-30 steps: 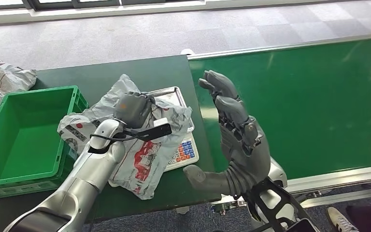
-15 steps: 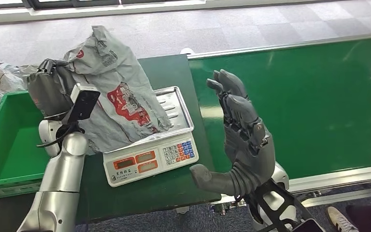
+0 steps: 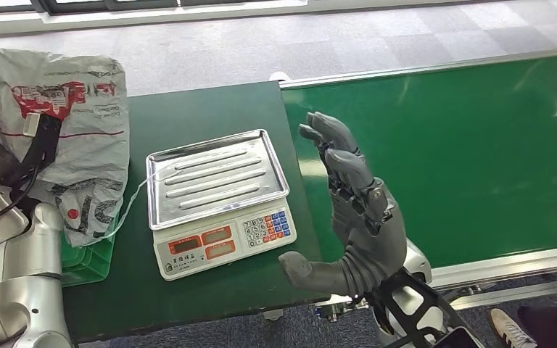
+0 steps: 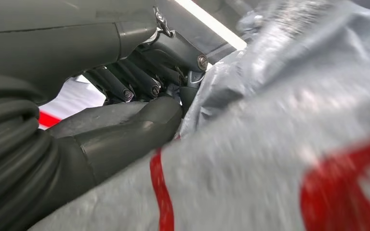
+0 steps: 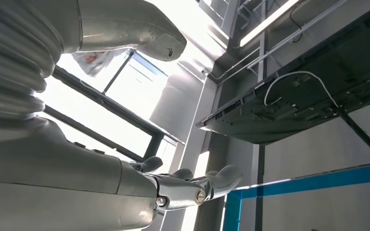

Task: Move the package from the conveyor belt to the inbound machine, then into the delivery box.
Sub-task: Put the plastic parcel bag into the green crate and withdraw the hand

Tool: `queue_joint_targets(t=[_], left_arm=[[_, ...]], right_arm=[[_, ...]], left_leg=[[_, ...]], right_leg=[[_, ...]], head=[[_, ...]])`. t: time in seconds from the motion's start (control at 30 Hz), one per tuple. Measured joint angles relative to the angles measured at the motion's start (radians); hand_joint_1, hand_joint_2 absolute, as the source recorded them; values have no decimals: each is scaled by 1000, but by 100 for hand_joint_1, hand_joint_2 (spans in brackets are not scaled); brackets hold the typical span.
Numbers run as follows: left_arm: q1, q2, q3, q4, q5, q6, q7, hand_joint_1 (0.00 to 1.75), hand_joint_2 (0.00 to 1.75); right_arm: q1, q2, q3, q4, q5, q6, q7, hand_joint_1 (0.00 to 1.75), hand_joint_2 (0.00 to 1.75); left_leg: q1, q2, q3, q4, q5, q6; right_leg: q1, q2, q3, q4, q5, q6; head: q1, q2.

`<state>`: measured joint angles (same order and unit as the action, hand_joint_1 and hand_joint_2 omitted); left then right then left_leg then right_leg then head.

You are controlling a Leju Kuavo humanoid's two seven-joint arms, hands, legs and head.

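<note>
The belt (image 3: pixel 464 145) lies bare beside the table (image 3: pixel 210 109), so the right hand (image 3: pixel 355 210) idles above their seam, fingers spread, holding nothing. The scale (image 3: pixel 217 196) has done its part; its tray is bare. The left hand (image 4: pixel 125 120) grips the package (image 3: pixel 72 130), hanging over the bin (image 3: pixel 91 261), with open room below for release.

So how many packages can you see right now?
1 for certain: the grey package with red print, held up by the left hand over the green box. That package hides the area behind it, so others may be out of sight.
</note>
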<state>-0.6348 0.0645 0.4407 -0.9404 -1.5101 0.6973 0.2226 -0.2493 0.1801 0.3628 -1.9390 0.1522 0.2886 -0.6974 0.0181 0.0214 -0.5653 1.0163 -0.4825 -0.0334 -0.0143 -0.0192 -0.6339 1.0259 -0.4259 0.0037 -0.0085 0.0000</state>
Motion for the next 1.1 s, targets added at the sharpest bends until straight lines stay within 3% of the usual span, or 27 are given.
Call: queue_joint_targets(t=[0.07, 0.17, 0.3, 0.73, 0.8, 0.87, 0.93, 1.0, 1.03, 1.1], left_arm=[[-9, 32, 17, 59, -1, 0, 36, 3, 175], [-12, 74, 29, 141, -2, 0, 83, 0, 175], [-11, 106, 34, 209, -2, 0, 106, 0, 0], [39, 99, 193, 165, 38, 0, -19, 0, 0], [43, 88, 214, 139, 60, 0, -79, 0, 0], [37, 55, 276, 77, 133, 1, -274, 0, 0], [10, 7, 387, 8, 264, 1, -582, 0, 0], [-9, -42, 495, -68, 482, 2, -856, 0, 0], [-7, -66, 523, -118, 629, 2, -925, 0, 0], [17, -111, 513, -238, 921, 3, -950, 0, 87]], right_arm=[[0, 0, 0, 0, 0, 4, 0, 0, 175], [0, 0, 0, 0, 0, 10, 0, 0, 175], [0, 0, 0, 0, -3, 13, 0, 0, 175], [-1, 0, 4, 15, -6, 19, 0, 0, 175], [-1, 0, 4, 16, -6, 21, 0, 0, 175], [-1, 0, 5, 19, -3, 23, 0, 0, 175], [-1, 1, 6, 26, 0, 22, 0, 0, 175], [-3, 2, 8, 33, 1, 15, 0, 0, 175], [-5, 3, 10, 37, 2, 8, 0, 0, 175], [-10, 3, 13, 47, 3, -13, 0, 0, 175]], left_leg=[[0, 1, 0, 0, 0, 0], [0, 1, 0, 0, 0, 0], [0, -1, -1, 0, 0, 0], [0, -1, -1, 0, 0, 0], [0, -1, -1, 0, 0, 0], [0, -1, -1, 0, 0, 0], [0, 0, -2, 0, 0, 0], [-1, 3, 0, 0, -1, 0], [-1, 5, 0, 0, -1, -1], [-1, 7, 1, 1, -2, -1]], right_leg=[[0, 1, 0, 0, 0, 0], [0, 1, -1, 0, 0, 0], [0, 0, -1, 0, 0, 0], [0, 0, -1, 0, 0, 0], [0, 0, -1, 0, 0, 0], [0, 0, -1, 0, 0, 0], [0, 0, -1, 0, 1, 0], [-1, 2, -2, 0, 1, -1], [-1, 3, -2, 0, 1, -1], [-1, 5, -2, 0, 1, -1]], head=[[0, 0], [0, 0], [0, 0], [0, 0], [0, 0], [0, 0], [0, 0], [0, 0], [0, 0], [0, 0]])
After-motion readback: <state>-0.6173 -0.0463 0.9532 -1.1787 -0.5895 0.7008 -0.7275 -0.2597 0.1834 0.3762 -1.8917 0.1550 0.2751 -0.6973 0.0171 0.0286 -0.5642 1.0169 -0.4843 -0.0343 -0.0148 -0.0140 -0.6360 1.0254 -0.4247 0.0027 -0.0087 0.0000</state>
